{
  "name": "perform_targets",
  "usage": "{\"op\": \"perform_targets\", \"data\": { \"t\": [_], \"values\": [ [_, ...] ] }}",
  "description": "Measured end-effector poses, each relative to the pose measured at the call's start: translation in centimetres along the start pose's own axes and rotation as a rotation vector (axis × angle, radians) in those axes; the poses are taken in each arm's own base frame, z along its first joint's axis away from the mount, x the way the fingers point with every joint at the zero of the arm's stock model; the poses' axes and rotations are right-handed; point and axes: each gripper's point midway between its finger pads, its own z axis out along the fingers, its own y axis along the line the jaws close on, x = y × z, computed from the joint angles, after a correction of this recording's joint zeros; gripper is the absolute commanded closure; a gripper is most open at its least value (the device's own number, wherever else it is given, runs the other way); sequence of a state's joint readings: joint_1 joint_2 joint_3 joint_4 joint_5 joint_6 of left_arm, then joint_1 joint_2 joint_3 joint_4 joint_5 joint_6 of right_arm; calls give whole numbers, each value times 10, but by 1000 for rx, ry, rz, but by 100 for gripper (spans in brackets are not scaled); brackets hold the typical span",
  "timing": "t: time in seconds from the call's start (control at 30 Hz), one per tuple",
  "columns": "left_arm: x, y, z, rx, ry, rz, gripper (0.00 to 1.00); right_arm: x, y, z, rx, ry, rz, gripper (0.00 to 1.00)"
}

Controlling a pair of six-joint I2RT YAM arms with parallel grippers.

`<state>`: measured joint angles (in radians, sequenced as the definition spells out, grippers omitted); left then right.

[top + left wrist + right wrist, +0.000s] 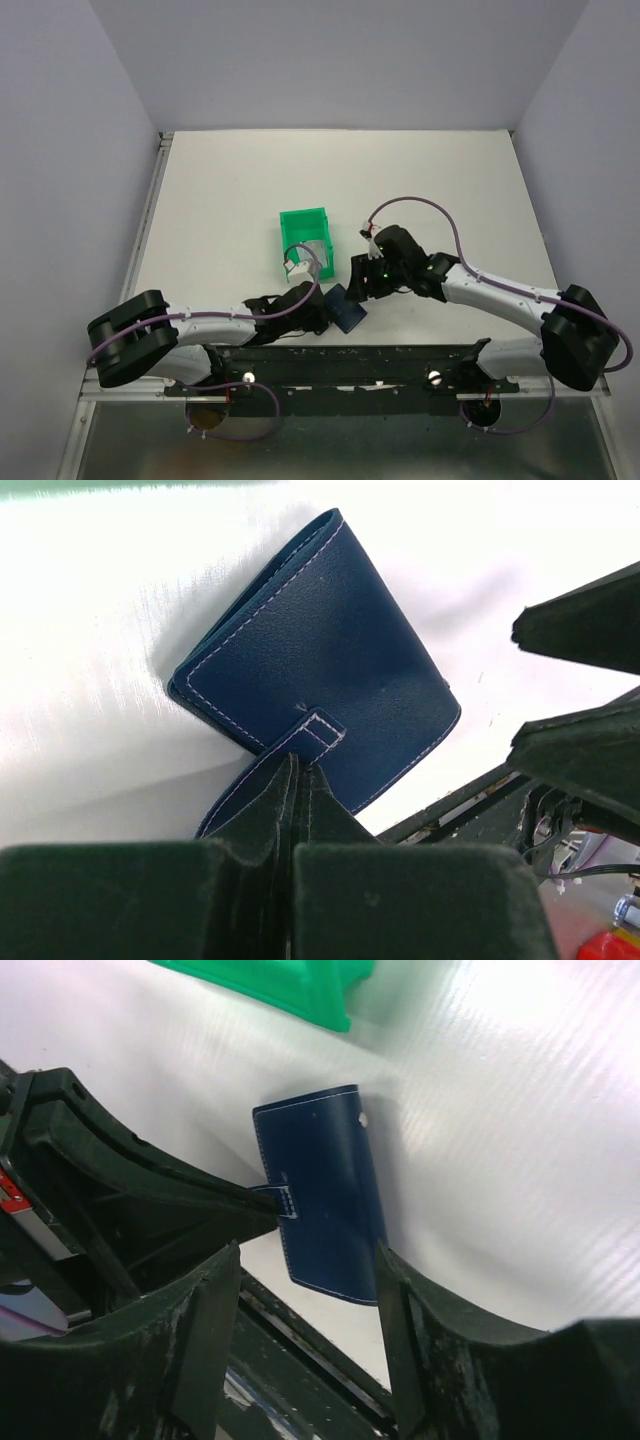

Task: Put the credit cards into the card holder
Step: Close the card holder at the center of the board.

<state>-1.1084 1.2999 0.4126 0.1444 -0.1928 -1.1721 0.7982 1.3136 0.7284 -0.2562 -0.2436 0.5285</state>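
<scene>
Left wrist view: the card holder (320, 650) rests folded on the white table (90, 680), and the left gripper (298, 780) is clamped tight on its snap tab. Right wrist view: the right gripper (305, 1260) hangs just above the holder, jaws spread wide and gripping nothing. Top external view: the holder sits near the table's front edge, between both grippers. Pale flat items, probably the credit cards (303, 260), rest at the near end of the green bin (300, 225), just behind the holder.

L fingers (130, 900) pinched shut, R fingers (205, 1340) wide apart
</scene>
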Motion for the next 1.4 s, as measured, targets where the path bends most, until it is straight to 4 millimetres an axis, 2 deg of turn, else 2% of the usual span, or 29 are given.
{"op": "perform_targets", "data": {
  "t": [0.1, 0.3, 0.53, 0.77, 1.03, 1.17, 1.4],
  "values": [
    [0, 0, 0, 3, -1, -4, 100, -2, -6, -4, 36, 1, -24, 33],
    [3, 2, 1, 4, 3, -5, 100, 11, -24, 2, 87, 64, -28, 32],
    [10, 7, 1, 4, 20, -9, 100, 16, -37, 10, 21, 87, 39, 32],
    [10, 5, 3, 15, 15, -19, 100, 30, -26, 28, -111, 141, 88, 34],
    [11, 5, 4, 26, 12, -26, 100, 16, -19, 46, -206, 85, 149, 41],
    [11, 3, 6, 34, 15, -28, 100, 14, -17, 50, -245, 61, 171, 48],
    [13, 0, 8, 46, 19, -31, 100, 25, -13, 51, -295, 81, 200, 61]
  ]
}}
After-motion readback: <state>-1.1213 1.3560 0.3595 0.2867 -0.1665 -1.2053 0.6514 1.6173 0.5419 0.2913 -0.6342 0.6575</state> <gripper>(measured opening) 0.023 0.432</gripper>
